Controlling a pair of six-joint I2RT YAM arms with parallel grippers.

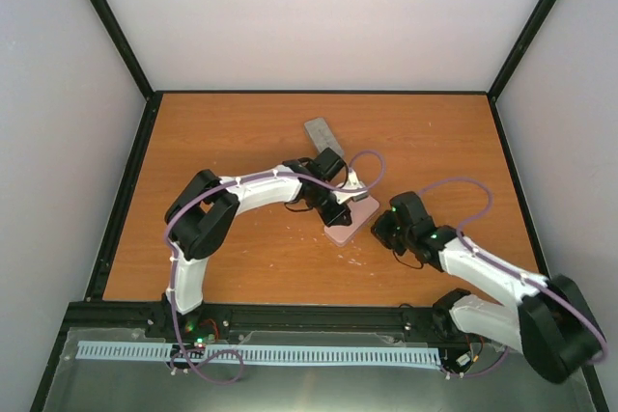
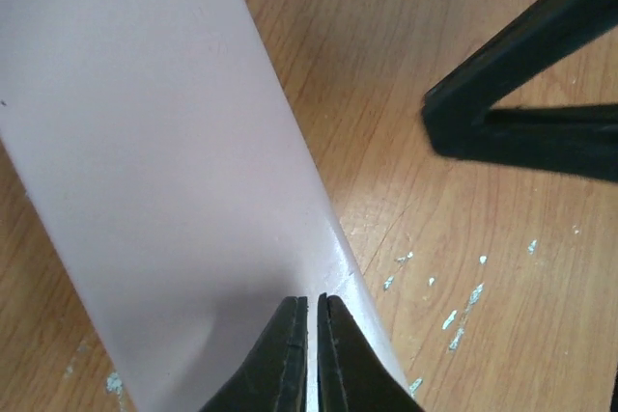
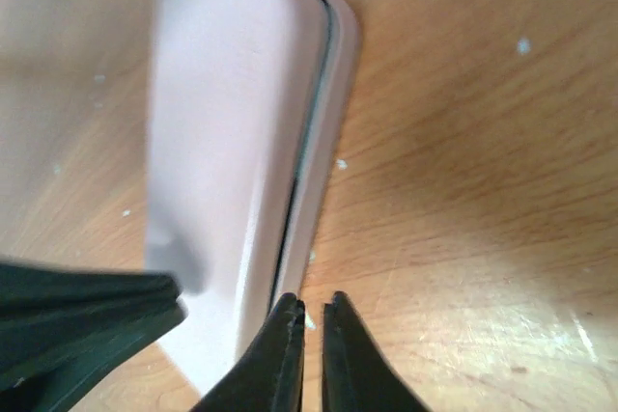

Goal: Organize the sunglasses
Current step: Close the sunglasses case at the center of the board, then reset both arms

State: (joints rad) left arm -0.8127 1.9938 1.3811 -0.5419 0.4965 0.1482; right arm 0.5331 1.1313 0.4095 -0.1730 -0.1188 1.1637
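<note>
top external view: the pink case (image 1: 353,223) lies flat on the wooden table (image 1: 232,258), and both my arms reach in to it. my left gripper (image 1: 338,207) comes onto the case from its left. my right gripper (image 1: 379,230) sits just to the right of the case. a grey case (image 1: 322,132) lies beyond the pink case on its far side, apart from it.

left wrist view: my left fingers are pressed together with only a hairline between them and nothing pinched there. their tips sit over the near end of the pink case's lid, close to its right edge. i cannot tell whether they touch the lid. to the right of the case, my right gripper's dark fingers show over bare wood, and small white flecks dot the table near the case.

right wrist view: my right fingers are closed as well, with a thin slit between them and nothing in it. their tips are at the case's near corner, right by the dark seam that runs along its side between lid and base. my left gripper shows as a dark shape across the near end of the case.

no view shows the sunglasses, so i cannot tell where they are.
</note>
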